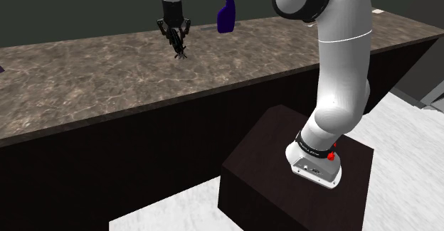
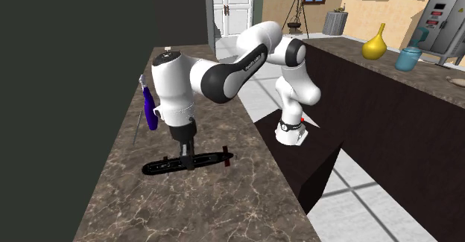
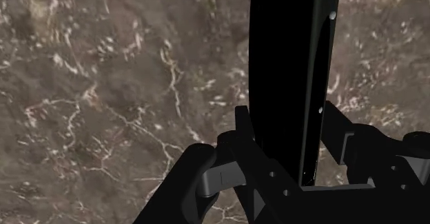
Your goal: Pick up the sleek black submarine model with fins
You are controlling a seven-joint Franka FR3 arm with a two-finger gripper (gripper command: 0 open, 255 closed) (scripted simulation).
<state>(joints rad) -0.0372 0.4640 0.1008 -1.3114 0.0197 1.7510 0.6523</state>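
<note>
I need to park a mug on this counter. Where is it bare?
Free: the broad marbled counter stretch on the shoulder view's left of the claw. Crowded: around the claw, which clasps the black submarine, with the blue spray bottle close by.

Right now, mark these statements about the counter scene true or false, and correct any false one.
1. The slim black submarine model with fins sits between the fingers of the all-black two-finger gripper. True.
2. The blue spray bottle lies tipped on its side. False: it stands upright, close by the arm.
3. The gripper is over the brown marbled stone counter. True.
4. The yellow long-necked vase stands right beside the submarine. False: it stands on the other dark counter, across the tiled aisle, at the second exterior view's right.
</note>
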